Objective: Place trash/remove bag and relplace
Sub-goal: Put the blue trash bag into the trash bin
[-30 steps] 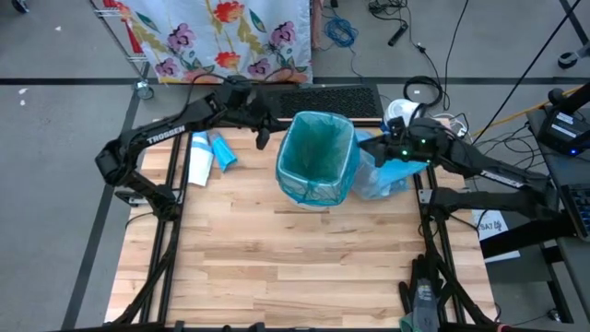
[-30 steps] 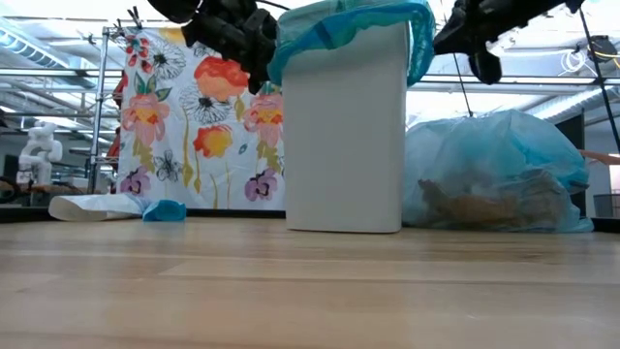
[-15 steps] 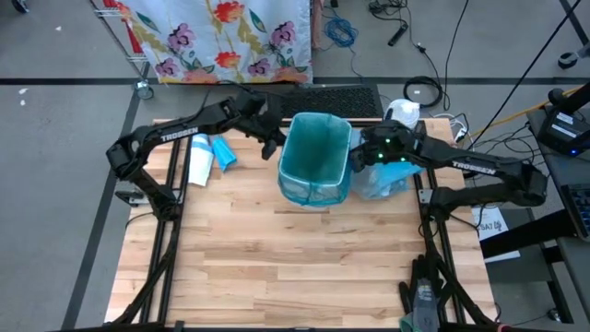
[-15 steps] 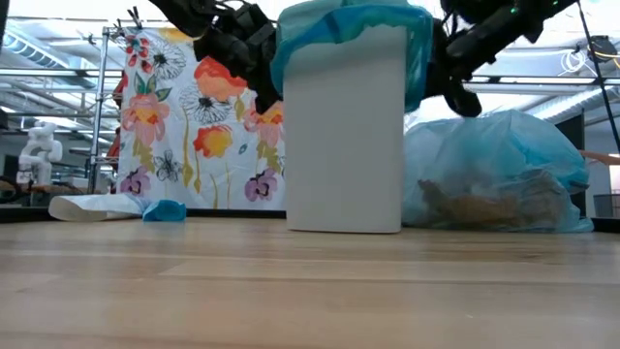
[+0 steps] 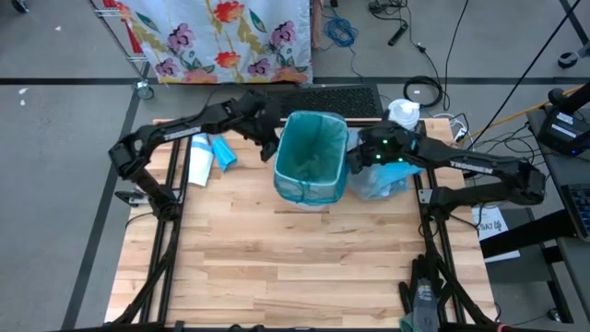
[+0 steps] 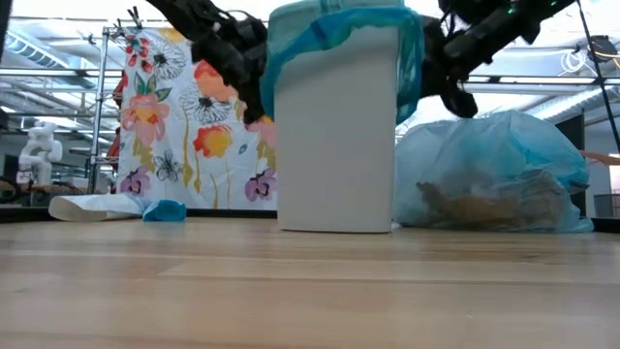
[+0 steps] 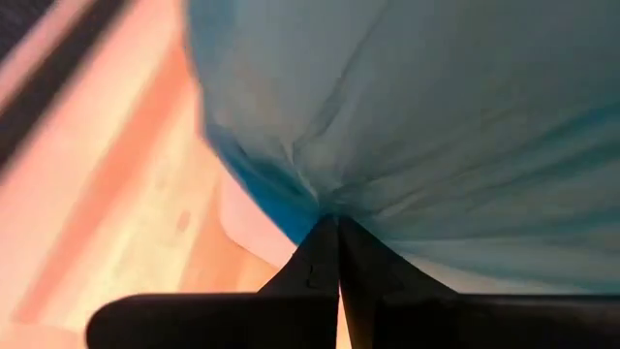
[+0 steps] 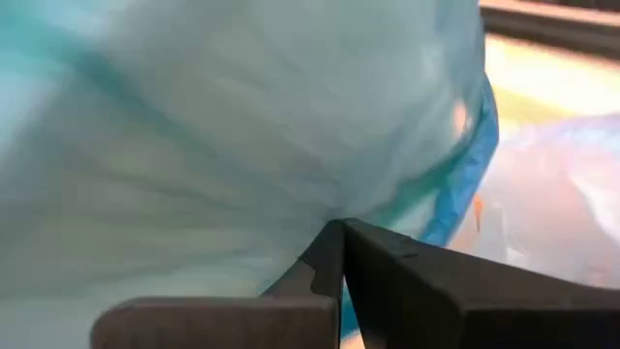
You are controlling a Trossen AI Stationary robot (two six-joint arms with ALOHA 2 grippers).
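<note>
Now both claws work the new liner (image 5: 313, 159) onto the white bin (image 6: 336, 136). The left gripper (image 7: 337, 225) sits at one side of the bin's rim, its fingers pressed together on a pinch of the liner's folded-over hem. The right gripper (image 8: 339, 228) is at the opposite side of the rim, its fingers likewise pressed together, with pale film right at the tips; whether it truly grips the hem I cannot tell. Just beyond the right claw, on the side away from the bin, rests the filled sky-blue bag (image 6: 496, 174), touching the table, with brown crumpled trash (image 6: 477, 207) showing through its film.

Risks, as I judge them: the hem looks thin, so a hard downward pull from either claw could tear it or drag it off the rim on the other side. The bin is light and free-standing; uneven pulls from the two sides could tip or slide it into the full bag.

The surface is a pale wooden table (image 5: 295, 258). Past the left claw, away from the bin, lie a white roll (image 5: 199, 159) and a small blue packet (image 5: 224, 152). Behind the table hangs a flowered cloth (image 6: 184, 126); cables and a keyboard (image 5: 323, 97) lie beyond.
</note>
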